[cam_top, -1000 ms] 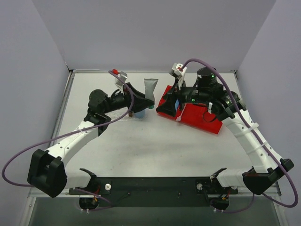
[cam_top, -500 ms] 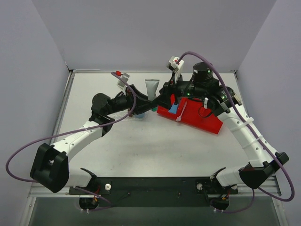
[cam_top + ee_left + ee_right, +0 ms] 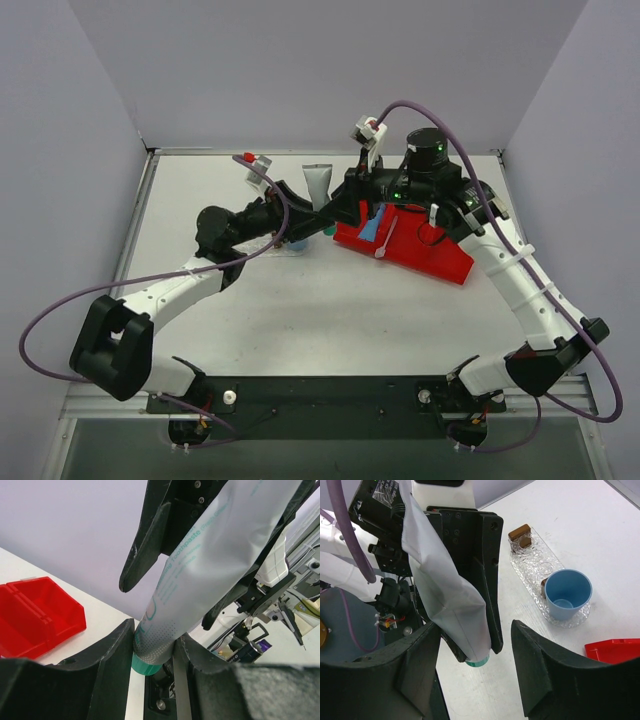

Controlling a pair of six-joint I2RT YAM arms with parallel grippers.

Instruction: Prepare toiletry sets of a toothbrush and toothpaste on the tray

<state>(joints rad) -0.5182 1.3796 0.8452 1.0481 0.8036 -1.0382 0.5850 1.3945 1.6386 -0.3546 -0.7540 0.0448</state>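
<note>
- Since a second ago my right claw (image 3: 475, 627) has moved only a little. It has edged left to meet my left claw (image 3: 154, 636) above the desk (image 3: 330, 310), near the middle of its far edge.
- My left claw is pinching the white-grey toothpaste tube (image 3: 210, 555) just above its teal cap (image 3: 147, 667), cap downward, as before.
- My right claw is spread, with one jaw on each side of the tube's upper part. I cannot tell whether they touch it.
- The tray (image 3: 535, 562) lies on the white desk toward the far edge, left of the middle. It has brown blocks (image 3: 520, 531) at one end and a blue cup (image 3: 567, 595) standing at the other.
- The red bin sits right of the middle, near the far edge. The blue toothpaste tube (image 3: 369, 228) lies at its left end, and the toothbrush (image 3: 388, 238) pokes over its near rim.
- Pale lilac walls (image 3: 320, 70) close in the desk at the left, far and right edges.
- From above, my left arm hides part of the tray and cup. The left wrist view cuts off the held tube's top end.
</note>
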